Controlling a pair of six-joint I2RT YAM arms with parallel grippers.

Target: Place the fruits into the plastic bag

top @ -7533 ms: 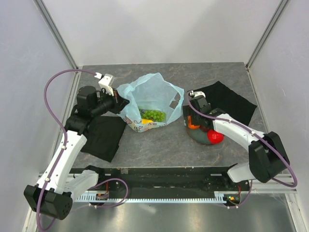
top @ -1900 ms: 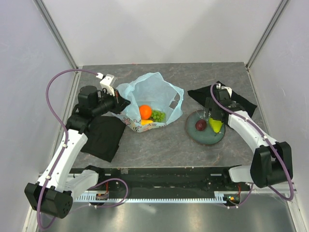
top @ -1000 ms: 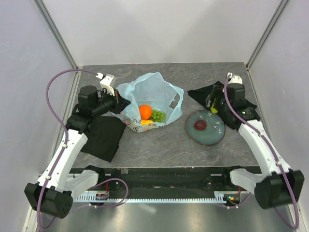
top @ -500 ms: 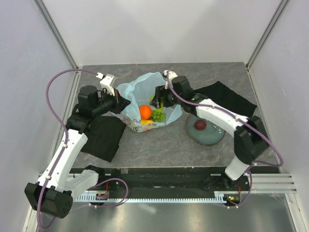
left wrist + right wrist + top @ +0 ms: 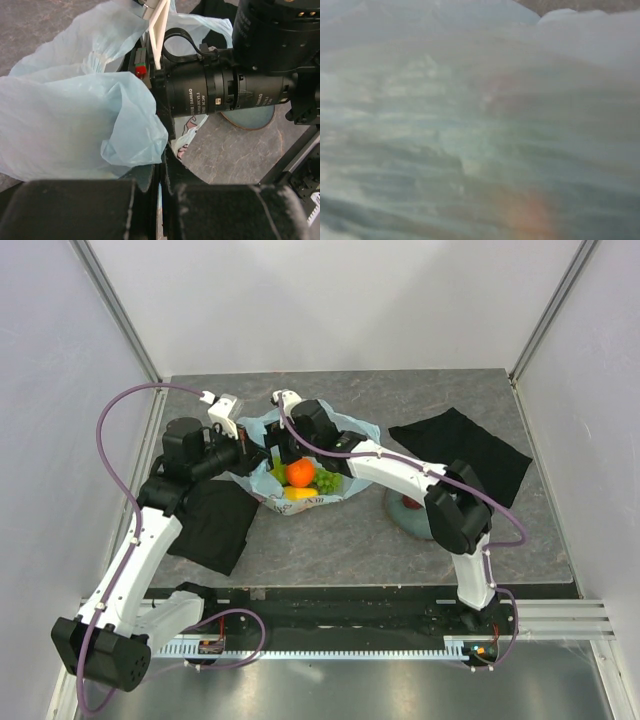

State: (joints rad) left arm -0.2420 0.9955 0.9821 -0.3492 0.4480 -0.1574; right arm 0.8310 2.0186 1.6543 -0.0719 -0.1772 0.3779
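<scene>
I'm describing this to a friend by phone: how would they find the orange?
In the middle of the grey table lies a pale blue plastic bag, open on top. The orange sits inside it, the only round bright-orange thing, beside green grapes and a yellow fruit.

The plastic bag [image 5: 357, 432], translucent light blue and crinkled, lies open on the worktop [image 5: 330, 540]. It contains an orange [image 5: 299, 473], a green grape bunch [image 5: 327, 481] and a yellow oblong fruit [image 5: 297, 494].

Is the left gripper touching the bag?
Touching. The left wrist view shows the left gripper shut on the bag's edge.
</scene>
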